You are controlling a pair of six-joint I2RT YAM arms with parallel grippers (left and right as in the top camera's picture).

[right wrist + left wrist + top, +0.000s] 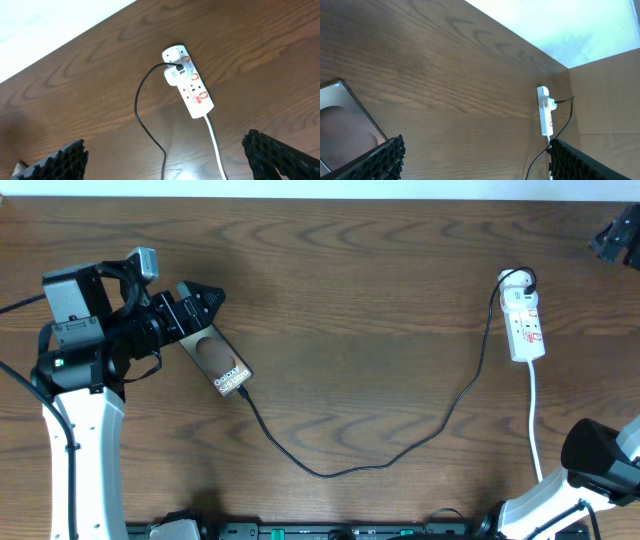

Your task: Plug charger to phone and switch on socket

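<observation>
The phone point(218, 358) lies slanted on the wood table at the left, its "Galaxy" end toward the front. The charger point(380, 465), a thin black cable, runs from that end in a long loop to the socket point(524, 320), a white strip at the right. The cable's tip point(243, 391) touches the phone's end; I cannot tell whether it is seated. My left gripper point(476, 144) hangs open just past the phone's far end, with the phone point(342, 130) beside its left finger. My right gripper point(165, 142) is open and empty, above the table to the right of the socket point(190, 85).
The socket's white cord point(535, 420) runs toward the front edge beside my right arm point(600, 460). The dark object point(618, 235) at the far right corner is my right gripper. A pale wall point(560, 30) lies beyond the table's far edge.
</observation>
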